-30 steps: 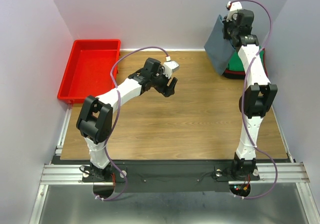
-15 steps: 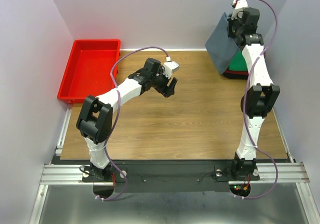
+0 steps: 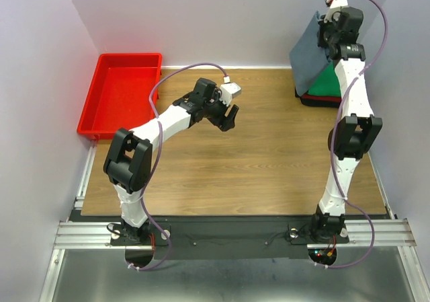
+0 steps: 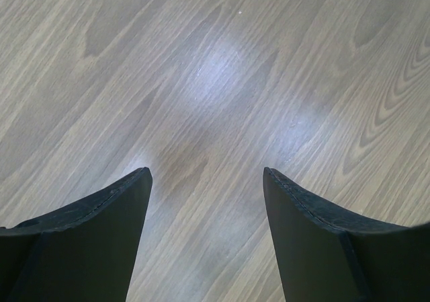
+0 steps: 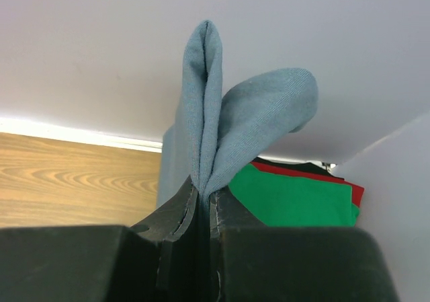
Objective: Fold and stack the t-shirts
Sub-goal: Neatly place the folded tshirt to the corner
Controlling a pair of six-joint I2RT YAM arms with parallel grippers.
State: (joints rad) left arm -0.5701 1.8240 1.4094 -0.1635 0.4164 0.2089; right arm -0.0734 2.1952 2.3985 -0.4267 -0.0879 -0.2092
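Observation:
My right gripper (image 5: 206,196) is raised high at the back right corner (image 3: 330,27) and is shut on a fold of the slate blue-grey t-shirt (image 3: 308,56), which hangs down from it (image 5: 201,114). Under the hanging cloth lies a stack with a green t-shirt (image 3: 327,82) on top, and red and black edges (image 5: 316,172) show beneath it. My left gripper (image 3: 229,119) hovers over the bare wood in the middle left, jaws open, and its dark fingers (image 4: 101,214) have nothing between them.
An empty red plastic tray (image 3: 121,93) stands at the back left corner of the wooden table (image 3: 235,174). Pale walls close in behind and on both sides. The right wall is very near the raised right arm.
The right gripper has lifted the blue-grey shirt higher and further right, uncovering more of the green shirt. The left arm has not moved.

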